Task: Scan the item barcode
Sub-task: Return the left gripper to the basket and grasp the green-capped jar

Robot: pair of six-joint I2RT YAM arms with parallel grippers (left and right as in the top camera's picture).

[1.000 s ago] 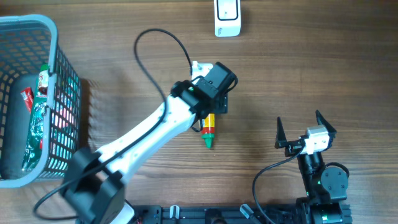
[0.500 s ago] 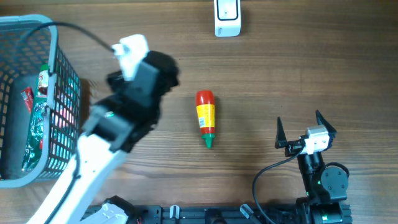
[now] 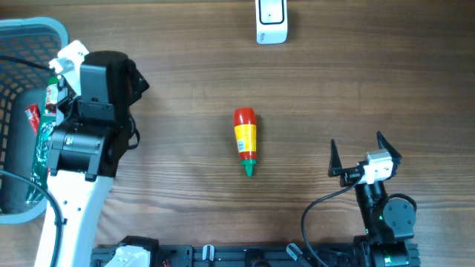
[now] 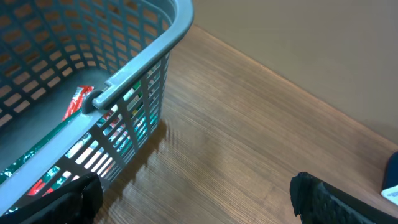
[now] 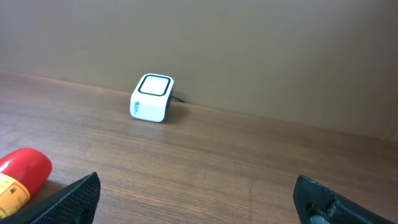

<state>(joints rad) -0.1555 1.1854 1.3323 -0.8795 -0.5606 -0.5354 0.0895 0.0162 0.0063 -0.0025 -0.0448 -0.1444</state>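
Your left gripper (image 4: 199,208), by the basket (image 3: 63,44), and right gripper (image 3: 357,144) both hang spread wide and empty, leaving the bottle (image 3: 246,141) free to lift toward the scanner (image 3: 271,21).

Bottle (image 3: 246,141) at centre, scanner (image 3: 271,21) behind it, basket (image 3: 33,24) far left, packets (image 3: 35,174) inside.

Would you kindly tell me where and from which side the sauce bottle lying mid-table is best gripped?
Probably the yellow-labelled middle of the sauce bottle, coming straight down from above and closing across its width. It lies flat on the table, and its body is straightest there, whereas the green cap tapers to a point.
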